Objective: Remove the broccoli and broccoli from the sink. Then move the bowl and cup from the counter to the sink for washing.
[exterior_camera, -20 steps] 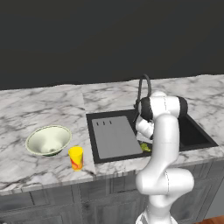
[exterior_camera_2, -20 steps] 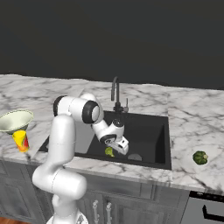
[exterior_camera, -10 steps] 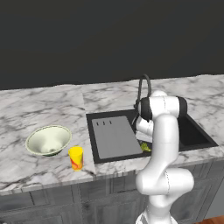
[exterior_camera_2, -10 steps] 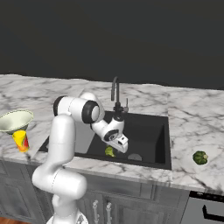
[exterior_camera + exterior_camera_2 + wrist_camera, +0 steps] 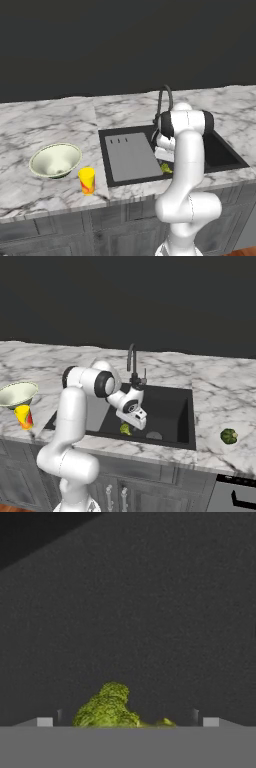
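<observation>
Right base view: end effector (image 5: pixel 135 423) (jaws spread) has tilted more upright over yellowish-green broccoli (image 5: pixel 125 429) in sink (image 5: pixel 170 416).

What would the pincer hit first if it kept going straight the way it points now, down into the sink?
Most likely the yellowish-green broccoli, which lies between the open pincer tips on the sink floor; the remaining gap is hard to judge.

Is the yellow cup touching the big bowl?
Apart. In the left base view, a strip of bare counter shows between the cup and the bowl.
</observation>
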